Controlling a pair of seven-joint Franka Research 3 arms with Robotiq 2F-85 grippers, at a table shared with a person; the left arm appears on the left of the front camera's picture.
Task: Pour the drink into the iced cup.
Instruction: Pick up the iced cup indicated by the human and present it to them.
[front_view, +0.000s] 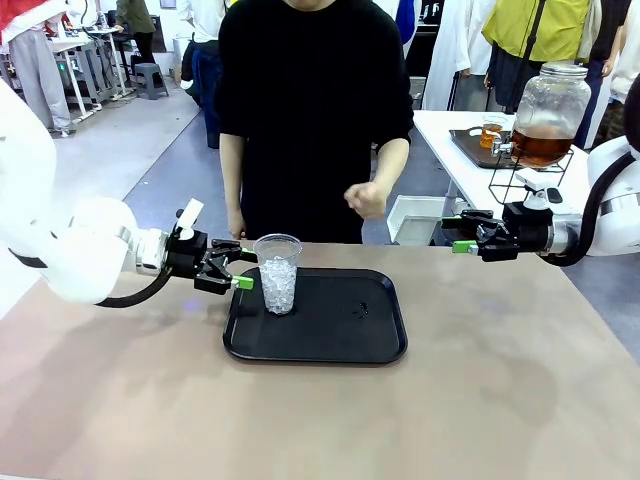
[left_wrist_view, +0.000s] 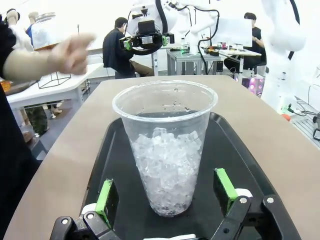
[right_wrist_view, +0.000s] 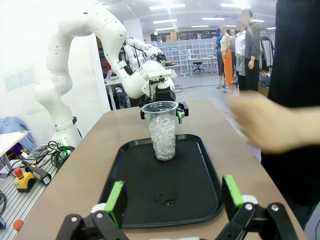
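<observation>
The iced cup (front_view: 278, 272) stands upright on the left side of the black tray (front_view: 320, 338), probably so that any spill misses the table (front_view: 480, 400). The left pincer (front_view: 243, 269) is spread wide with the cup just at its mouth, ungripped; I'd guess it is poised to take it. The right pincer (front_view: 462, 232) hangs wide and empty, far right. The drink (front_view: 540, 148) sits in its jar (front_view: 553, 100) on a side table (front_view: 440, 125) far right, well apart from the cup, so one must travel to the other.
</observation>
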